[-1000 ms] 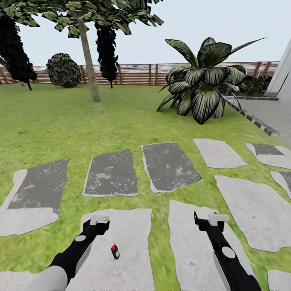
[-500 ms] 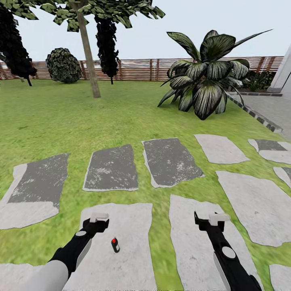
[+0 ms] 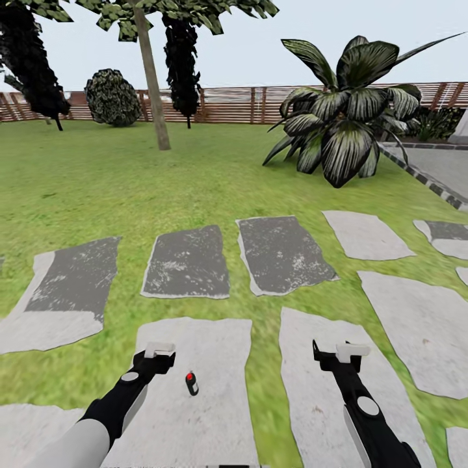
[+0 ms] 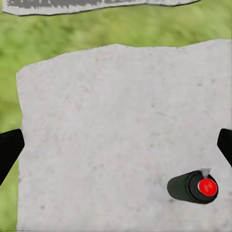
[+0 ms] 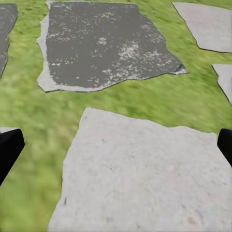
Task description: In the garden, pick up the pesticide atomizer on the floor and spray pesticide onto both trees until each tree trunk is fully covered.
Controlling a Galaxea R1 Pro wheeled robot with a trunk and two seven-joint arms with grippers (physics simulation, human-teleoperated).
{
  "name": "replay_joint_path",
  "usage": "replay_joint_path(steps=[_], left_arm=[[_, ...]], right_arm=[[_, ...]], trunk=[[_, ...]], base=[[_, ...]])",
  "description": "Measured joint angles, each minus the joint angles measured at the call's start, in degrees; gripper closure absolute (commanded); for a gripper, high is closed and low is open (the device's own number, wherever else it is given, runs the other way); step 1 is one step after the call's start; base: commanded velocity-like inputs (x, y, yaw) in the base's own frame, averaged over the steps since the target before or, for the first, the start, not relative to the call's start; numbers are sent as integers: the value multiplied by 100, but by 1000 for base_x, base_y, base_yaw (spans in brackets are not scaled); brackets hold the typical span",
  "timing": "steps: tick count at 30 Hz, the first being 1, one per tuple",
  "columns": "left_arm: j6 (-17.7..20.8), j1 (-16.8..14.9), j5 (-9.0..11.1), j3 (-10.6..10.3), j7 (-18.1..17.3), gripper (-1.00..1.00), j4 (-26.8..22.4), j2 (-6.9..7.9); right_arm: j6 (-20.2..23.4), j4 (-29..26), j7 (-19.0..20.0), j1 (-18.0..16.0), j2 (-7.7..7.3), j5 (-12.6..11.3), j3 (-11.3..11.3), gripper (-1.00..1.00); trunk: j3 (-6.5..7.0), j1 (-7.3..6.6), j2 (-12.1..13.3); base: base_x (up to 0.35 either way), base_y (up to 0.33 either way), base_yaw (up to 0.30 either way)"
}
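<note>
atomizer on a pale stone, beside the left fingers

green lawn (image 3: 97, 188) spreads back to a brown slat fence (image 3: 227, 105), with grey stepping stones laid across the grass in the foreground. one tree trunk (image 3: 153, 78) stands on the lawn well ahead, a round dark bush (image 3: 112, 97) near the fence beside it, and a broad striped-leaf plant (image 3: 344, 123) off to the right.

the pesticide atomizer (image 3: 192, 383) stands upright on a pale paving stone (image 3: 214, 416), red cap (image 4: 208, 186) at one end. in the head view it rests just to the right of the left gripper (image 3: 159, 351) and slightly nearer the robot, not touching it. in the left wrist view the bottle sits close to one of the dark fingers (image 4: 9, 150) but apart from it, off the middle of the gap.

the left fingers stand wide apart and hold nothing, hanging above the stone. the right gripper (image 3: 351, 351) hovers over the neighbouring pale stone (image 5: 145, 179), well apart from the bottle; its fingers (image 5: 9, 147) are likewise spread wide with nothing between them.
</note>
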Motion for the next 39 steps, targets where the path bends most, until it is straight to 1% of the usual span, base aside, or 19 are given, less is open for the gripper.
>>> replay_joint_path(steps=[4,8,11,19,24,32,38,39], left_arm=[[-54,2,12,4,0,-100,0,8],[-379,10,27,5,0,-100,0,8],[-470,12,35,5,0,-100,0,5],[-514,12,30,-2,-4,-100,1,5],[-541,17,49,-3,-1,-100,0,4],[-545,20,20,-12,-17,-100,0,-4],[-552,22,54,5,5,-100,0,-4],[-553,21,57,8,6,-100,0,-6]], right_arm=[[-4,-3,3,-1,0,0,8,-100],[-9,-8,3,0,0,0,15,-100],[-8,-9,5,0,0,0,13,-100],[-1,-9,6,0,0,0,13,-100],[-9,-9,6,-2,0,0,16,-100],[-2,-9,3,-1,0,0,16,-100],[0,-9,2,-1,3,0,19,-100],[0,-9,4,-1,5,0,21,-100]], trunk=[[-27,0,0],[-32,0,0],[-32,0,0],[-33,0,0],[-33,0,0],[-36,0,0],[-178,131,-239],[-208,135,-242]], base=[[0,-8,66],[0,-172,11],[0,-253,-41],[0,-239,-188],[0,-44,-28],[0,-4,-2],[0,0,33],[0,0,61]])
